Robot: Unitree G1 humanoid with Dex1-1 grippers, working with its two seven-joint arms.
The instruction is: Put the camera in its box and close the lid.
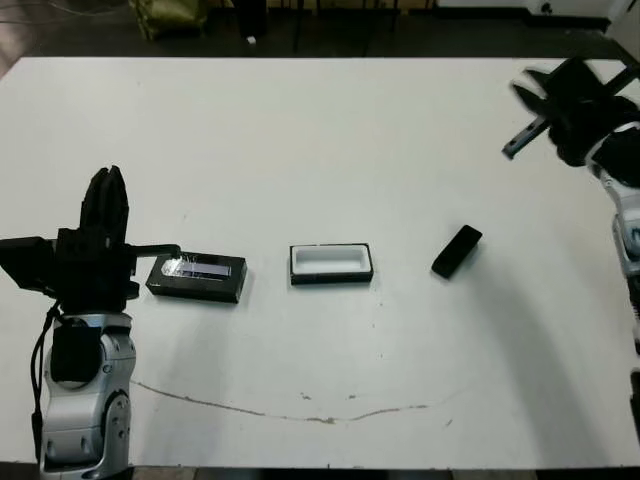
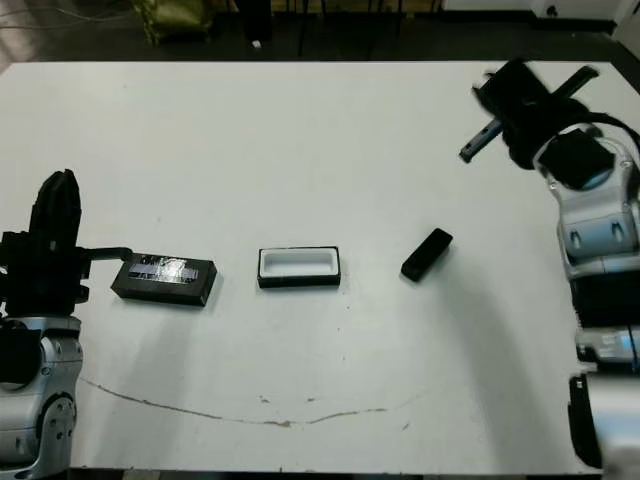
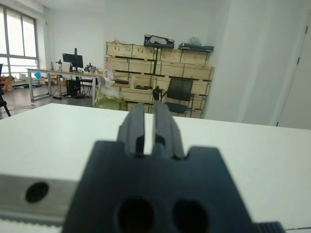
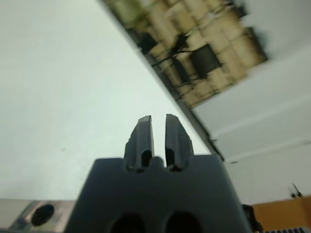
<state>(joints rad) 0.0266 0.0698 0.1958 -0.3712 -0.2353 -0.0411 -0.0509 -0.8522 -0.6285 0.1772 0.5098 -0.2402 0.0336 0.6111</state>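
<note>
The premises are a lab or workshop with office furnishings. Stacked wooden crates (image 3: 160, 68) line the white back wall, a black office chair (image 3: 179, 94) stands before them, and a long desk (image 3: 58, 73) carrying a monitor (image 3: 73, 59) sits beside large windows (image 3: 17, 39).

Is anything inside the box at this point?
Nothing shows inside the box: only its white lining. The camera lies apart on the table, toward the robot's right; the lid sits toward its left. The near wall hides a sliver of the floor.

White table (image 1: 300, 150); beyond it, stacked wooden crates (image 3: 146, 56), black chair (image 3: 179, 94), desk with monitor (image 3: 73, 60).
</note>
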